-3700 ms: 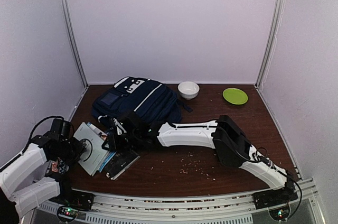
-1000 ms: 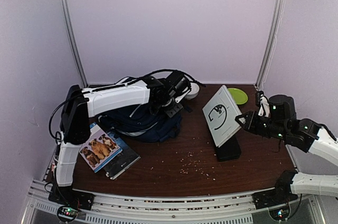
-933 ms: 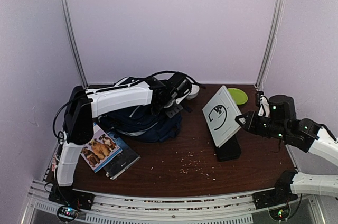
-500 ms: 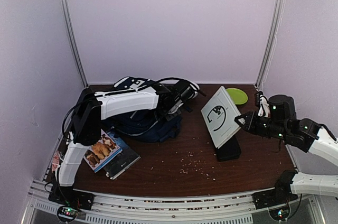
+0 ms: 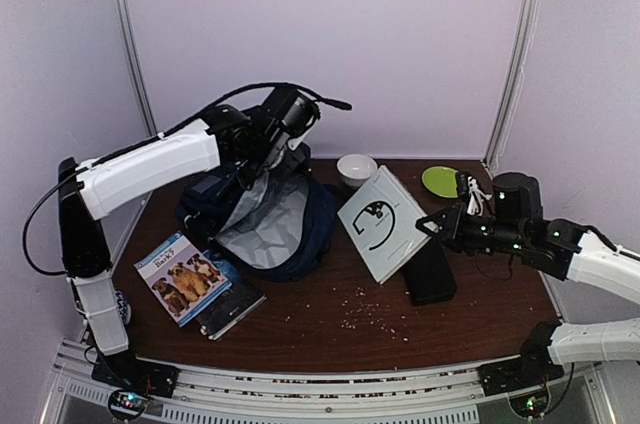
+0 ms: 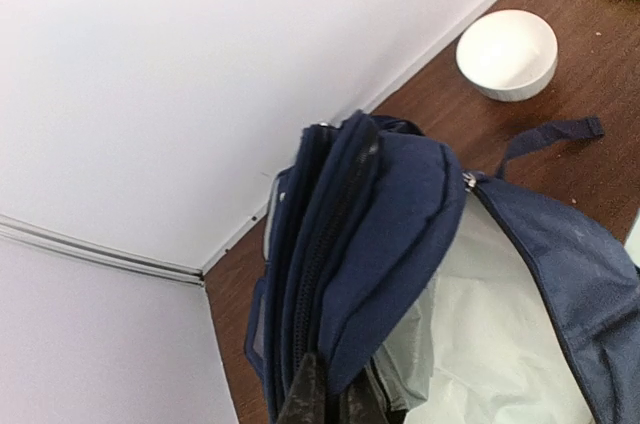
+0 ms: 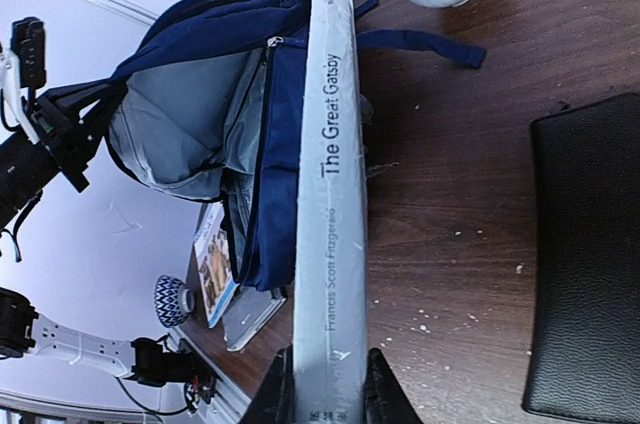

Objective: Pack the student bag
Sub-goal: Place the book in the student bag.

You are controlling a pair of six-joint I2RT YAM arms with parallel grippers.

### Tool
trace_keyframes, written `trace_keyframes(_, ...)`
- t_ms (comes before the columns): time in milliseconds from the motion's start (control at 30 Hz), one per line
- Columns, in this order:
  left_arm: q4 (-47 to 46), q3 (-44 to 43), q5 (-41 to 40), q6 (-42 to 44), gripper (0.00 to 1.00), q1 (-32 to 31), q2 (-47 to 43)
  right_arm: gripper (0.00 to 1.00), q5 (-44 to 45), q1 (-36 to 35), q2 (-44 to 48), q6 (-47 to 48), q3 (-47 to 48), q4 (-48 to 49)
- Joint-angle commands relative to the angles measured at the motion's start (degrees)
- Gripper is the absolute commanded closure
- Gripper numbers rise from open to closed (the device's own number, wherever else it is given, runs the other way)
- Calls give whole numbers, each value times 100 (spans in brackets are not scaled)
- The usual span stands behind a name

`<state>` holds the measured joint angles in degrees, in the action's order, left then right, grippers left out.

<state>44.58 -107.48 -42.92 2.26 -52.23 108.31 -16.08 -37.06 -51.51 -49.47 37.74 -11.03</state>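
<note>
Navy fabric of the student bag point(image 5: 262, 222) is sitting toward the back-left of the desk point(image 5: 330, 329). The left gripper point(image 6: 335, 394) is pinching its upper panel and holding the mouth agape, baring grey lining. The right gripper point(image 5: 432, 224) is clamping a grey book point(image 5: 378, 224) just beside that opening. Loading appears to be the step in hand; next the book needs angling down into the mouth. Only the right wrist view is showing the spine's title, The Great Gatsby.
</note>
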Motion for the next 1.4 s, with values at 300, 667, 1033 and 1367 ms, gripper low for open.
trace_keyframes(300,-742,411,-559,447,100,-6,-671,100,-40,-735,-512,-418,487,2258)
trace_keyframes(667,-820,18,96,4,100,204,-483,100,-794,-905,-26,-920,107,2696)
trace_keyframes(1033,-700,-532,511,-411,100,196,-161,100,-891,-946,-764,-998,538,2315)
trace_keyframes(1367,-704,-473,866,-614,100,179,-469,100,-1057,-987,-2713,-1739,935,3622)
